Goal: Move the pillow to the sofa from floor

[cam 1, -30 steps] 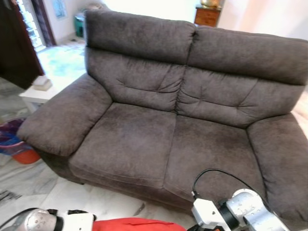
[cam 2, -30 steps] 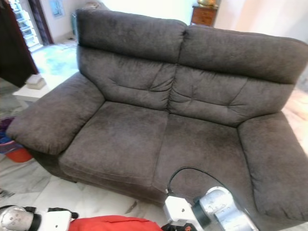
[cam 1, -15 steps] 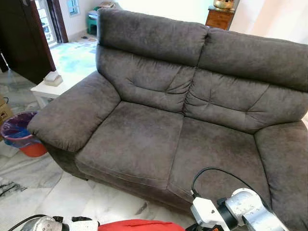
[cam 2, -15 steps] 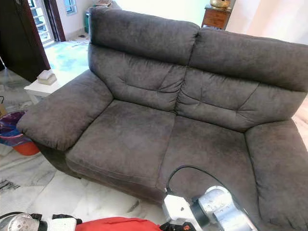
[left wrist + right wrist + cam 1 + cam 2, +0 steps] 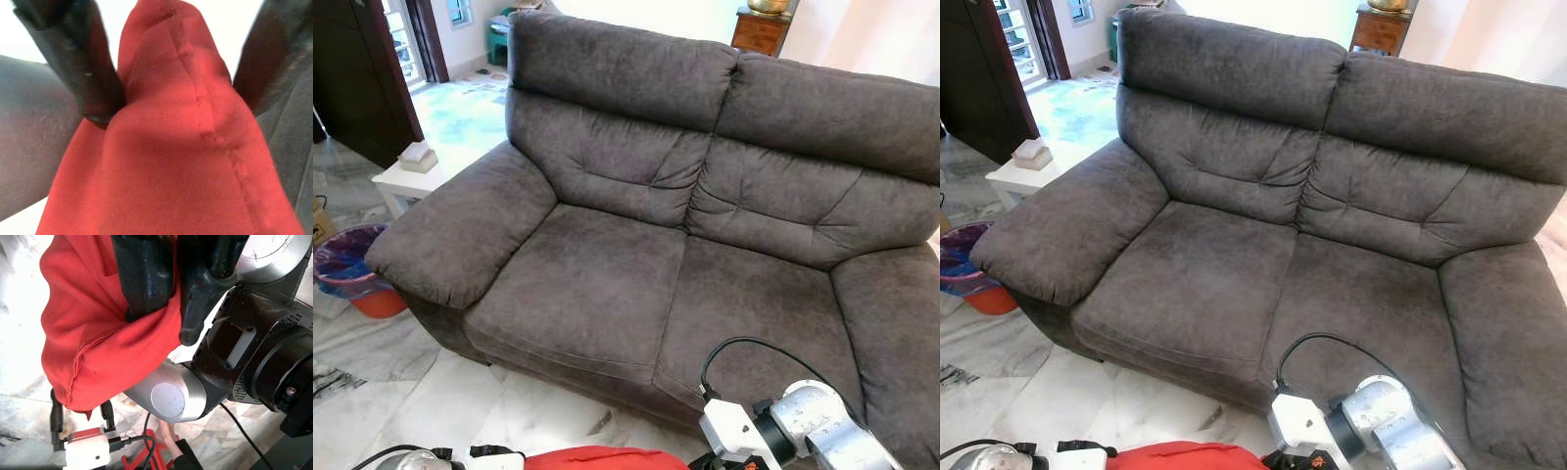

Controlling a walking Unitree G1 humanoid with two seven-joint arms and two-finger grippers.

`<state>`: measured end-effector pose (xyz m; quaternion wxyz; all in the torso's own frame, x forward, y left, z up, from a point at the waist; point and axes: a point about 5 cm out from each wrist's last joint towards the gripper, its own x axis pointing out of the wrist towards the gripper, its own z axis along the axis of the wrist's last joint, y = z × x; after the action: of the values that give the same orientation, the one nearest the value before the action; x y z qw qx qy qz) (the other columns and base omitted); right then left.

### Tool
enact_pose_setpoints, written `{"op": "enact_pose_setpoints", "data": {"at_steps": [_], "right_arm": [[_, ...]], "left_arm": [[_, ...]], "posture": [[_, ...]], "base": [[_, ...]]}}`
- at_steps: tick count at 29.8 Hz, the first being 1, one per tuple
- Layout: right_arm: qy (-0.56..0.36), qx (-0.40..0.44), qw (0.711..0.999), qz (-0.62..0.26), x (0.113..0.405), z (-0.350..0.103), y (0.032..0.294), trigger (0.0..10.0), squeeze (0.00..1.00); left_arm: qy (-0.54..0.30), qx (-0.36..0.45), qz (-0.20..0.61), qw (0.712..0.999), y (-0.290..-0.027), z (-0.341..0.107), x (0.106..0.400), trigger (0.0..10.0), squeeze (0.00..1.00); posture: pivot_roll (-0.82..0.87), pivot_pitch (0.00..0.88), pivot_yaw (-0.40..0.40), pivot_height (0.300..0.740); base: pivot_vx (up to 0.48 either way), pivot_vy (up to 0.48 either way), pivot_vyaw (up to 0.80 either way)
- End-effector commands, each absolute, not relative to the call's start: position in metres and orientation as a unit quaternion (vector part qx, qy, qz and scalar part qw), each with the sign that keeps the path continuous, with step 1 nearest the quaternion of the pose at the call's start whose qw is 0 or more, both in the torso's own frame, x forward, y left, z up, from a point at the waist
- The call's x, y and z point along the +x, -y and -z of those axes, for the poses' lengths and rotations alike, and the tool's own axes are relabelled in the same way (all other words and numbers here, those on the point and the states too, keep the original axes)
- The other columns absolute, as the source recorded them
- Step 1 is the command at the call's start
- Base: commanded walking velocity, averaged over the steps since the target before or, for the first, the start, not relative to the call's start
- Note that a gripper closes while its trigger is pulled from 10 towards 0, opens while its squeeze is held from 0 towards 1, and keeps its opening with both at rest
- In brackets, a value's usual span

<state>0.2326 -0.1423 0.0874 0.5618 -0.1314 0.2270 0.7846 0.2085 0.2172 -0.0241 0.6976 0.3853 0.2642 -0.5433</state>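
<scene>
Two seat cushions of the dark brown sofa (image 5: 636, 264) spread out before my head cameras, bare from armrest to armrest. Left of it stand a small white side table (image 5: 401, 181) with a tissue box (image 5: 416, 157) and, on the marble floor (image 5: 372, 382), an orange bin lined with a purple bag (image 5: 352, 279). At the very bottom edge, a sliver of the red pillow (image 5: 592, 458) shows between my two wrists, held low in front of the sofa's front edge, not on the seat.

Looking along my left gripper (image 5: 173, 73), I see what the head views cut off: the pillow's stitched seam (image 5: 205, 122) rises up between my two black fingers (image 5: 83, 63), which stand wide open on either side of the red cloth, not yet gripping it.

From my right wrist, my right gripper (image 5: 171, 313) has its fingers pinched together on a fold of the same red fabric, which hangs in a bunched corner below. This camera also catches my other arm's silver joint (image 5: 168, 396), the pale floor beneath, and a person's hand (image 5: 168, 435) near a red frame at the bottom.
</scene>
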Motion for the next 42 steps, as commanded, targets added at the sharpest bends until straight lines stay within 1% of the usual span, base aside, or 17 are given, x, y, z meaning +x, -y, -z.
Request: {"op": "enact_pose_setpoints", "data": {"at_steps": [1,5,11,15,27,31,37,42], "right_arm": [[-0.168,-0.126,0.556,-0.804,0.2356,-0.1079,0.1329,10.0,0.0],[-0.169,-0.124,0.557,-0.804,0.2348,-0.1084,0.1339,10.0,0.0],[-0.169,-0.125,0.559,-0.802,0.2362,-0.1087,0.1336,10.0,0.0],[-0.169,-0.124,0.562,-0.8,0.237,-0.1079,0.1331,10.0,0.0],[-0.176,-0.123,0.568,-0.794,0.2364,-0.1044,0.1357,10.0,0.0],[-0.177,-0.122,0.573,-0.791,0.2376,-0.1031,0.1353,10.0,0.0],[-0.175,-0.12,0.576,-0.789,0.2383,-0.1024,0.1336,10.0,0.0],[-0.173,-0.121,0.589,-0.78,0.2413,-0.0998,0.1323,10.0,0.0]], "left_arm": [[-0.274,0.373,0.546,0.698,-0.2144,0.0303,0.202,0.0,0.0],[-0.271,0.366,0.54,0.708,-0.2133,0.0307,0.2015,0.0,0.0],[-0.272,0.369,0.539,0.706,-0.2146,0.0315,0.2004,0.0,0.0],[-0.271,0.368,0.533,0.712,-0.2149,0.031,0.2018,0.0,0.0],[-0.266,0.363,0.538,0.712,-0.2122,0.0307,0.2013,0.0,0.0],[-0.265,0.36,0.549,0.706,-0.2109,0.0313,0.1988,0.0,0.0],[-0.266,0.361,0.546,0.708,-0.2127,0.0307,0.1992,0.0,0.0],[-0.266,0.354,0.55,0.708,-0.2122,0.0315,0.1962,0.0,0.0]], "posture": [[0.15,0.096,-0.1,0.74],[0.15,0.098,-0.101,0.74],[0.15,0.098,-0.102,0.74],[0.16,0.098,-0.103,0.74],[0.16,0.099,-0.101,0.74],[0.16,0.101,-0.096,0.74],[0.17,0.101,-0.091,0.74],[0.17,0.101,-0.083,0.74]], "base": [[0.0,0.0,0.0],[0.0,0.0,0.0],[0.0,0.0,0.0],[0.0,0.0,0.0],[0.0,0.0,0.0],[0.0,0.0,0.0],[0.0,0.0,0.0],[0.0,0.0,0.0]]}}
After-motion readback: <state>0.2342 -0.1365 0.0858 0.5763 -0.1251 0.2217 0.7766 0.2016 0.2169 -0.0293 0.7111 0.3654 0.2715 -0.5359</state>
